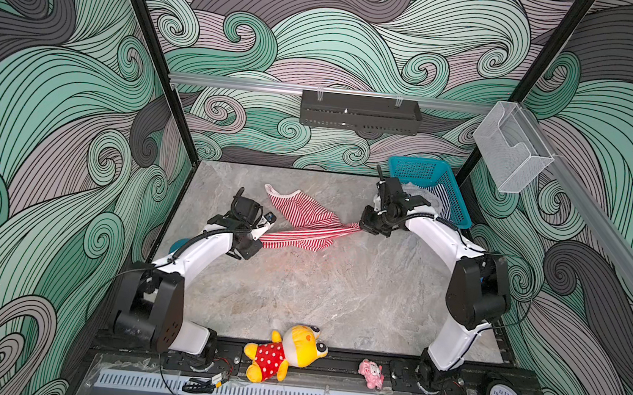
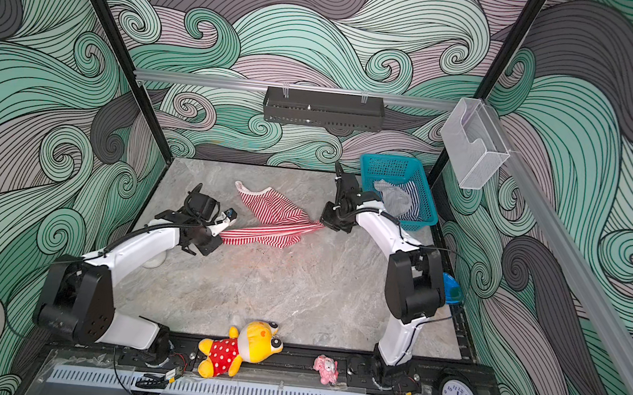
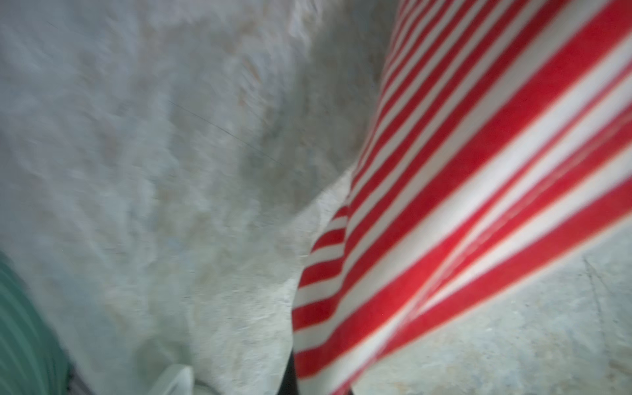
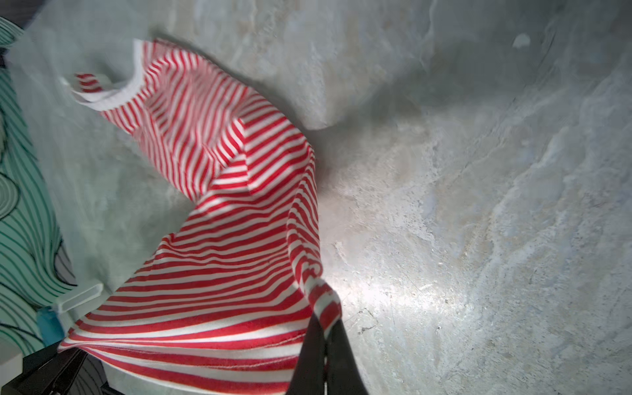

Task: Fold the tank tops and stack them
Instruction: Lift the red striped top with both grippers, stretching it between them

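Starting in both top views, the red-and-white tank top (image 1: 304, 221) is stretched, twisted, across mid-frame over the desk (image 1: 317, 297), the left hand (image 1: 261, 236) clamped on one end and the right hand (image 1: 361, 228) on the other; in a top view the navy-and-white tank top (image 2: 411, 201) lies crumpled in the teal basket (image 2: 419, 221) at upper right. The left wrist view shows only taut red stripes at right of frame, and the right wrist view shows black fingers (image 4: 307, 362) pinched shut on a hem corner at the bottom edge. I judge nothing folded or stacked yet: this top is only being spread out, the navy one untouched
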Action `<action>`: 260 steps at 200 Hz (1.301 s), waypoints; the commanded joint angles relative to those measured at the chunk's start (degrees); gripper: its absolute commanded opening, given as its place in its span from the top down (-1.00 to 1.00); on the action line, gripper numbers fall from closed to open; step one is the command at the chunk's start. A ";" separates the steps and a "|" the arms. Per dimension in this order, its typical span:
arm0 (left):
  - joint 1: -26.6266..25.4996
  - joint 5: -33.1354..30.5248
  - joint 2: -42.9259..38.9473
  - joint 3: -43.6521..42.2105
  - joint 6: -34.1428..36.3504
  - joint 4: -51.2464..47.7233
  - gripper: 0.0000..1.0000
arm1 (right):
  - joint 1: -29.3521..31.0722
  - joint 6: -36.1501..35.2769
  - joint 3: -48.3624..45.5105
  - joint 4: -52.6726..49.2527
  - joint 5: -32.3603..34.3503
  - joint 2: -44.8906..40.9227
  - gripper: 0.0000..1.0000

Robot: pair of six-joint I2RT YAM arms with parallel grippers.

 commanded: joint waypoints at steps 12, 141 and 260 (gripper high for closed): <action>0.63 -7.72 -5.77 3.32 8.94 1.57 0.97 | -1.57 -2.06 6.41 -4.92 2.18 -2.07 1.00; 1.90 -0.05 0.61 38.50 7.23 -15.78 1.00 | -0.47 -5.31 30.19 -15.56 4.62 -7.41 1.00; 2.03 8.45 -9.83 63.60 10.10 -36.03 1.00 | 7.57 -10.43 47.54 -27.91 14.95 -25.46 1.00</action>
